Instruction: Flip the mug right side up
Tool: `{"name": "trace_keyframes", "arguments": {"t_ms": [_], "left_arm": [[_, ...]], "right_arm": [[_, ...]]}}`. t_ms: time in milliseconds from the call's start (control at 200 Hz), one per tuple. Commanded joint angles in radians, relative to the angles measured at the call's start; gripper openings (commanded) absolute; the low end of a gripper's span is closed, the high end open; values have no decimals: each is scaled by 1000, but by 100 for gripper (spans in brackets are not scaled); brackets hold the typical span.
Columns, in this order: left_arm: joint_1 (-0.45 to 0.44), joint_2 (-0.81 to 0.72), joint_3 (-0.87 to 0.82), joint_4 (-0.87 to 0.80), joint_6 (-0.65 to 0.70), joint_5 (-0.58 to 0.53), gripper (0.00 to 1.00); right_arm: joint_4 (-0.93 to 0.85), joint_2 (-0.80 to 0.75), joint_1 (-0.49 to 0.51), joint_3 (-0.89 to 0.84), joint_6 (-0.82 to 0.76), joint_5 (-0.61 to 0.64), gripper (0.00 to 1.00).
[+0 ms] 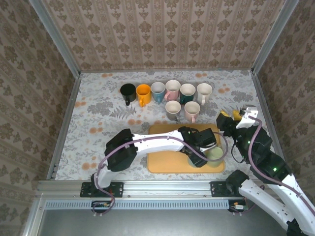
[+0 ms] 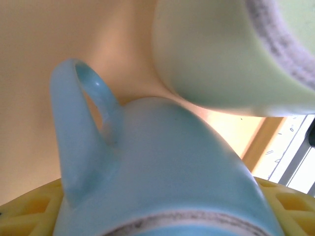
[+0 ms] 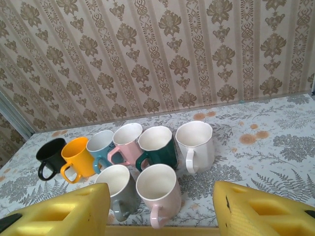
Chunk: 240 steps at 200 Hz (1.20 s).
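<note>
A light blue mug (image 2: pixel 167 167) stands upside down on the orange tray (image 1: pixel 167 160), its unglazed base ring facing the left wrist camera and its handle (image 2: pixel 78 128) to the left. My left gripper (image 1: pixel 197 156) reaches over the tray. Its yellow fingers (image 2: pixel 24 211) sit against the mug's two sides, shut on it. A pale green mug (image 2: pixel 221 54) stands just beyond, also base up, and in the top view this green mug (image 1: pixel 215 155) is at the tray's right end. My right gripper (image 1: pixel 231 116) hangs open and empty above the table right of the tray.
Several upright mugs (image 1: pixel 172 98) stand grouped at the back of the table, from a black one (image 3: pixel 49 157) to a white one (image 3: pixel 195 142). Walls enclose the table on three sides. The right gripper (image 3: pixel 160 211) faces this group from above.
</note>
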Motion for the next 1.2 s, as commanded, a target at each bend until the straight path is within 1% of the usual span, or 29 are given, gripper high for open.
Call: {"name": "trace_keyframes", "arguments": {"t_ms": [0, 95, 175, 290, 315, 405, 425, 450, 485, 530, 640, 740, 825, 920, 985, 1040, 1080, 1195], "left_arm": [[-5, -79, -78, 42, 24, -63, 56], [-4, -155, -139, 72, 59, -116, 55], [-4, -243, -204, 112, 118, -173, 55], [-5, -398, -319, 203, 228, -299, 54], [-6, -434, -347, 230, 263, -320, 54], [-6, -565, -443, 335, 376, -390, 48], [-5, -594, -466, 362, 407, -397, 46], [-6, -631, -494, 394, 450, -406, 45], [-4, -683, -537, 442, 514, -408, 39], [-4, -746, -587, 503, 598, -417, 35], [-4, -890, -696, 640, 796, -443, 33], [-4, -994, -779, 728, 992, -457, 33], [-6, -1050, -828, 755, 1168, -471, 32], [-5, -1078, -873, 792, 1365, -541, 30], [-2, -1079, -890, 795, 1478, -603, 27], [4, -1080, -900, 821, 1531, -656, 25], [8, -1090, -909, 840, 1544, -670, 25], [10, -1137, -961, 861, 1597, -657, 26]], "right_arm": [[-16, -15, -7, -6, 4, -20, 59], [-17, -17, -7, 0, 4, -21, 59], [-15, -17, -7, 8, 5, -25, 59], [-6, -15, -7, 19, 10, -36, 59], [-4, -15, -7, 21, 12, -39, 59], [1, -7, -7, 27, 18, -52, 59], [2, -5, -7, 28, 20, -57, 59], [2, -1, -7, 29, 23, -63, 59], [1, 4, -7, 29, 28, -70, 59], [2, 11, -7, 30, 34, -76, 59], [9, 31, -8, 25, 60, -112, 59], [2, 78, -8, 37, 90, -201, 59], [-16, 132, -8, 63, 136, -297, 59], [-27, 192, -10, 98, 191, -417, 59], [-49, 232, -11, 126, 258, -450, 58], [-55, 262, -16, 146, 315, -501, 57], [-42, 281, -20, 152, 358, -558, 56], [26, 335, -36, 141, 493, -757, 55]]}}
